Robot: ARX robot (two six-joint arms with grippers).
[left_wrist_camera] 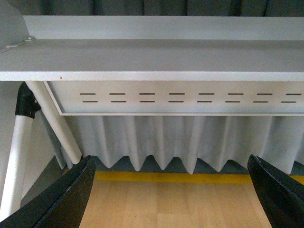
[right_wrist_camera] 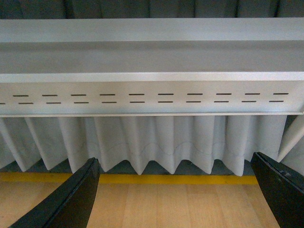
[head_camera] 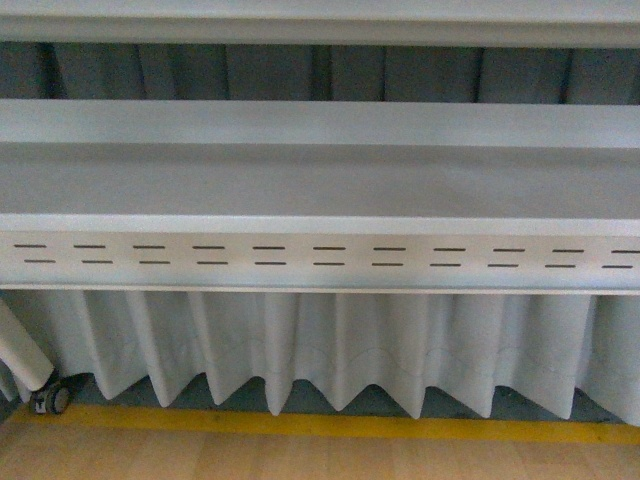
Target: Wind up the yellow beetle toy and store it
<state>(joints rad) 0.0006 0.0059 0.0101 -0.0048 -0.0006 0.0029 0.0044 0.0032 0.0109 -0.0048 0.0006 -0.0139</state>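
no readable text, labels or numbers, perhaps only slots on white panel (head_camera: pixel 320 256)

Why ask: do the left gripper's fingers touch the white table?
Apart. The left wrist view shows both fingers low over the wooden floor, the table beyond.

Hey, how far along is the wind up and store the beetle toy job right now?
Nothing looks done: no yellow toy shows in any view. Nothing is in hand either; the left end effector and right end effector both hang open and empty over the wooden floor, facing the white shelf and pleated curtain. Finding, winding and storing the toy are all still left.
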